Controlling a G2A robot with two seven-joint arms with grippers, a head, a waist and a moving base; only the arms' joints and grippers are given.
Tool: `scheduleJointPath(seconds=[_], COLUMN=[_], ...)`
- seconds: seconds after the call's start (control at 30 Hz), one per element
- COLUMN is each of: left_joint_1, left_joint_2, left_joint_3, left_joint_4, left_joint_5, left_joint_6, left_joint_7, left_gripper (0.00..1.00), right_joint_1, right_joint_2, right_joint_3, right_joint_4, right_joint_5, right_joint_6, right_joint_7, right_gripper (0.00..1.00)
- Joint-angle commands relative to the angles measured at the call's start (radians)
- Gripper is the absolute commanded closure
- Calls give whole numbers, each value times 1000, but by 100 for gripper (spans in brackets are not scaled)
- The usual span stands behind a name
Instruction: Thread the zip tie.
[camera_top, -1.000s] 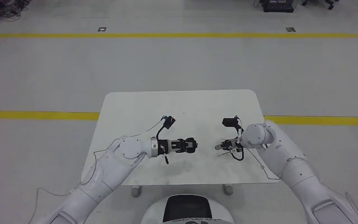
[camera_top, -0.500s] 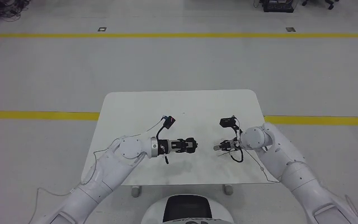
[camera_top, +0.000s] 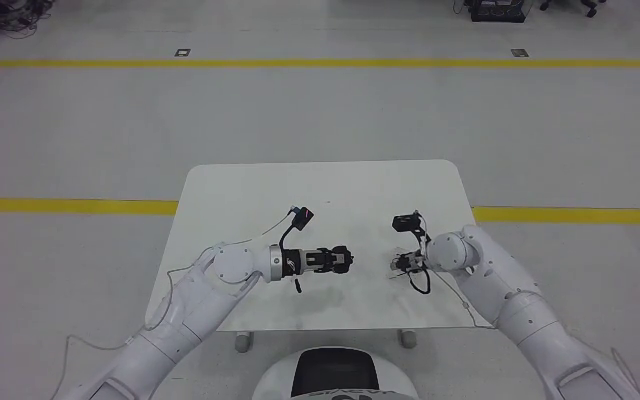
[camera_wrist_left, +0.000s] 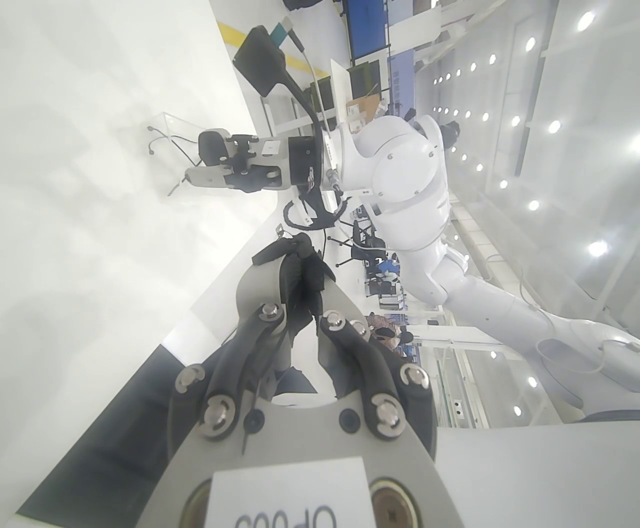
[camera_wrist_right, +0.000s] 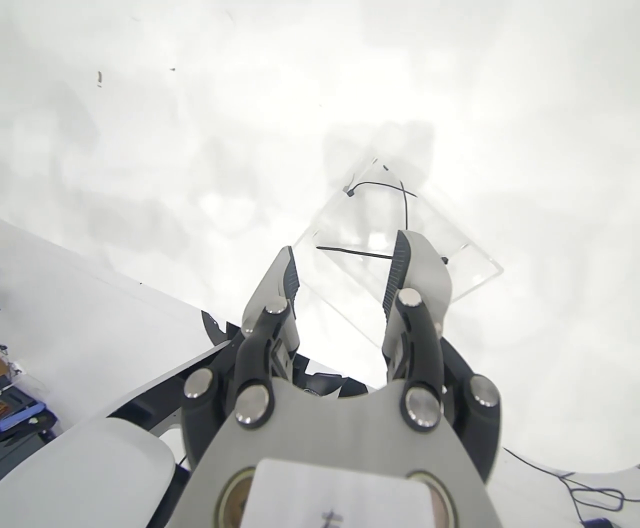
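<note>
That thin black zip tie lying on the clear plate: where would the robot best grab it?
Probably the straight stretch of the zip tie, pinched from above. It lies flat on the clear plate and looks too thin to catch from the side. The right gripper hangs over it, with that stretch between its open fingers.

Bright ceiling lights (camera_wrist_left: 554, 127) wash the white table (camera_top: 240, 200) with glare.
</note>
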Motion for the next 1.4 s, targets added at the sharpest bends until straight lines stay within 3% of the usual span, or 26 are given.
scheduleJointPath(seconds=[0.0, 0.73, 1.37], left_joint_1=[0, 0, 0], left_joint_2=[0, 0, 0], left_joint_3=[0, 0, 0], left_joint_4=[0, 0, 0], left_joint_5=[0, 0, 0], left_joint_6=[0, 0, 0], left_joint_7=[0, 0, 0], left_gripper=[100, 100, 100], right_joint_1=[3, 40, 14], right_joint_2=[-4, -39, -39], right_joint_3=[-8, -62, -61], right_joint_4=[11, 106, 51], right_joint_5=[-5, -53, -160], right_joint_6=[6, 46, 66], right_joint_7=[-7, -57, -62], right_gripper=[61, 62, 61])
